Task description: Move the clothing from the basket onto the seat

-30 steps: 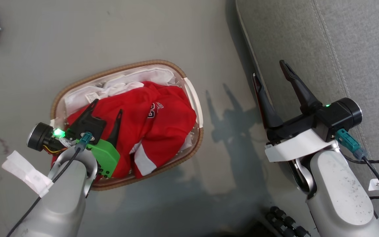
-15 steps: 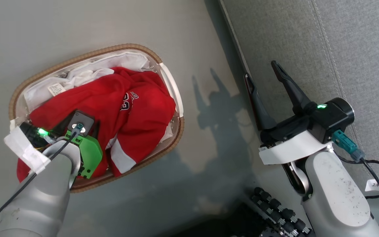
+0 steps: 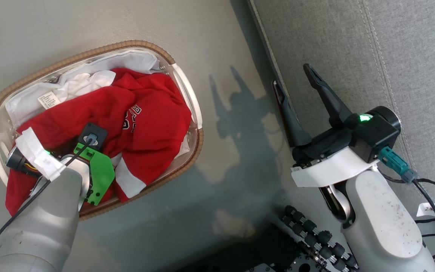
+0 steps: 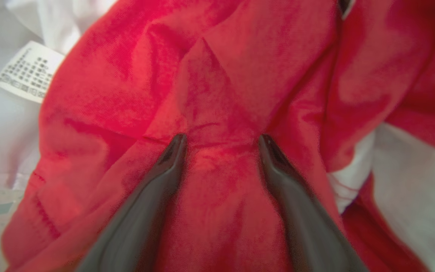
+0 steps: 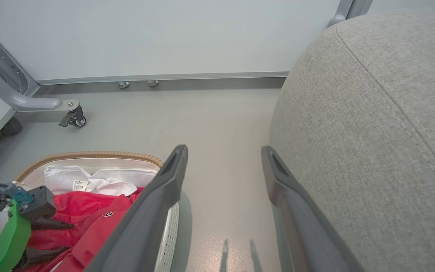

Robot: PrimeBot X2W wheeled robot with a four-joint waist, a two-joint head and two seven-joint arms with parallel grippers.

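Clothing (image 3: 142, 124): a red heap lay in the basket, in the left half of the head frame; none of it was on the seat.
Basket (image 3: 89, 53): it stood on the floor (image 3: 232, 37), its long axis running roughly from lower left to upper right.
Seat (image 3: 353, 45): it took up the upper right of the frame, with a strip of bare floor between it and the basket.
Left tool (image 4: 222, 138): the jaws were spread wide and both fingertips pressed into a red fold at the middle of the left wrist frame. A ridge of cloth sat between them, not yet pinched.
Right tool (image 3: 291, 74): it was open and empty, in the air at the seat's edge, well apart from the basket.
Key relation: the cloth lay straight under and between the left tool's fingers, so the left arm was by far the nearer. Closing there looked likely to catch the fold, and the carry would then go rightward to the seat.
Risk: the white liner (image 4: 10, 113) lay at the left edge of the wrist frame, seemingly clear of the fingers.
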